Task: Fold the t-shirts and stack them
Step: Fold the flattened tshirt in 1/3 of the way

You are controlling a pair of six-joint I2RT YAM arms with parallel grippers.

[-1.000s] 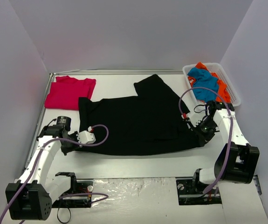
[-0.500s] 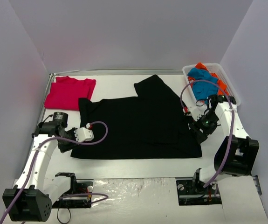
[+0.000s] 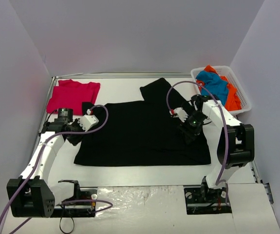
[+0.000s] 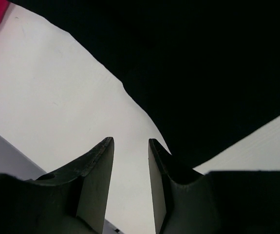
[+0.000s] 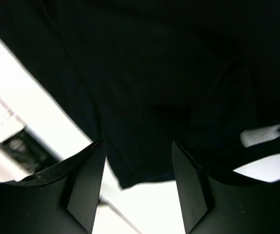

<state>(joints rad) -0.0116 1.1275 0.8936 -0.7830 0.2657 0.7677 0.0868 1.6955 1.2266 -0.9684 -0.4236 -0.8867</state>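
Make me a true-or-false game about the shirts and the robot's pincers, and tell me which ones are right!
1. The black shirt lies spread out on the table. True.
2. The red shirt is in the basket. False: it lies on the table at the far left. The basket holds the blue shirt and the orange shirt.
3. The left pincer squeezes the black shirt. False: it is open, with nothing between its fingers.
4. The right pincer is open over the black shirt. True.

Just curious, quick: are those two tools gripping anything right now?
Left tool: open, holding nothing.
Right tool: open, above the black t-shirt, holding nothing.
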